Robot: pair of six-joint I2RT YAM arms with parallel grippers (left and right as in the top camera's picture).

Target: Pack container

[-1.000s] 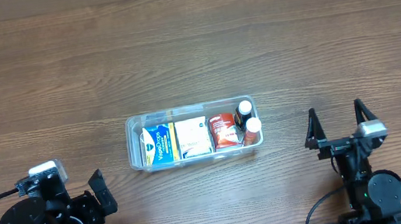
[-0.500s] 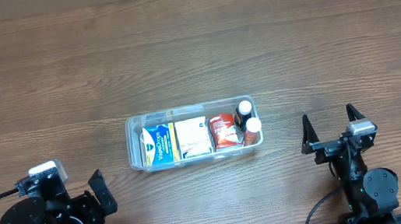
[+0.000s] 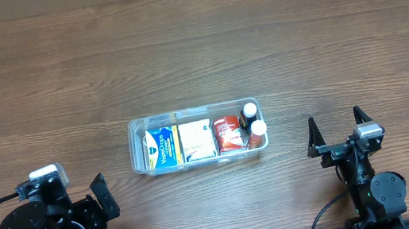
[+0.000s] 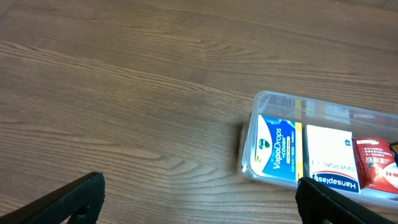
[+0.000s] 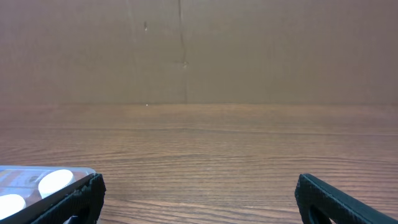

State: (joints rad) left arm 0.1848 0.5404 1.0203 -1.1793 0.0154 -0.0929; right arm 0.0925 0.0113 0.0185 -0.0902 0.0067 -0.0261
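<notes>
A wooden table (image 3: 273, 32) holds the clear container (image 3: 188, 112). Well off the container's left the left gripper (image 4: 199, 193) gapes empty, and off its right the right gripper (image 3: 339, 132) does likewise. Inside the container sit a blue box (image 3: 162, 147), a white box (image 3: 196, 140), a red packet (image 3: 229, 133) and two bottles (image 3: 250, 110).

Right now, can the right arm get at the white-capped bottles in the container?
Probably yes. The open right gripper sits right of the container; the white-capped bottles stand at that near end, with bare table between. The red packet beside them may crowd a grasp.
</notes>
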